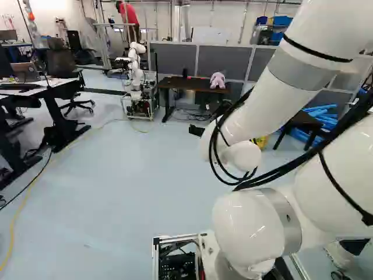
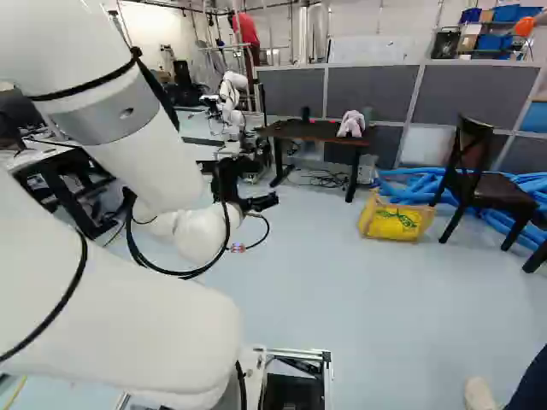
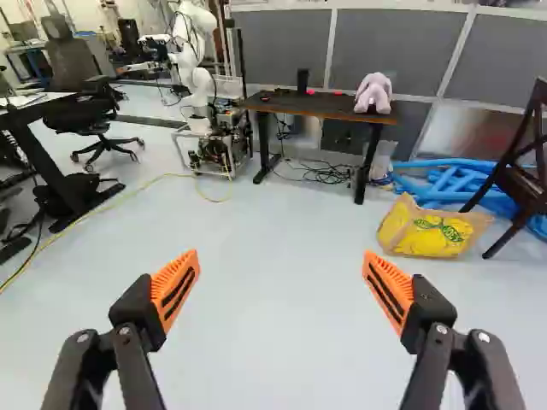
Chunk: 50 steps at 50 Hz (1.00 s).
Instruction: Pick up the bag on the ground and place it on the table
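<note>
Spread gripper (image 2: 258, 203), yellow bag (image 3: 432, 232) ahead to its right.

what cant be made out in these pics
- Contents, if any, of the yellow bag: its front wall hides them in the right base and wrist views.
- Most of that bag in the left base view: behind the white arm.
- The small black object on the table: too small in all views to identify.
- The person's leg, right base view: cut off by the edge.
</note>
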Available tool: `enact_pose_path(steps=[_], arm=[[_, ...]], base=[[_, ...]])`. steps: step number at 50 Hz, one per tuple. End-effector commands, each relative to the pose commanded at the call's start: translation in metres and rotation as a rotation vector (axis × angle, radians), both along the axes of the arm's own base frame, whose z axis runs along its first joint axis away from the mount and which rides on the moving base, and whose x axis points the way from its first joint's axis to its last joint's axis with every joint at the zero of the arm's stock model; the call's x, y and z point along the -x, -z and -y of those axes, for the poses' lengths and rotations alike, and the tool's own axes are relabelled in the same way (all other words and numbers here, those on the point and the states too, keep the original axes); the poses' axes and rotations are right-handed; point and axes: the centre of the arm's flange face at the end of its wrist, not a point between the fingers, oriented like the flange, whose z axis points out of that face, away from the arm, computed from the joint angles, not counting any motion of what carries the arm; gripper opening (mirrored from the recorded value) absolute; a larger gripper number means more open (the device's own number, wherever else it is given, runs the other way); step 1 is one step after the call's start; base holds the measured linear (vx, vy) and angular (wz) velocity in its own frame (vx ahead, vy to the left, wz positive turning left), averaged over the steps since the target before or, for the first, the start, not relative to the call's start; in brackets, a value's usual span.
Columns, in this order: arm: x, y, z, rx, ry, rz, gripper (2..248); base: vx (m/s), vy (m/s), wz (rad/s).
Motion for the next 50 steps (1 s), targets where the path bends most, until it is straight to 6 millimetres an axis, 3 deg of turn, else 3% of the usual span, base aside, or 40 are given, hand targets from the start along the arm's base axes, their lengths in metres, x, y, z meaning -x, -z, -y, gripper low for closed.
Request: enact_pose_path(steps=[50], arm=[[0.0000, 0.0000, 0.0000, 0.000, 0.000, 0.000, 247]], base=[[0.002, 0.000, 0.000]])
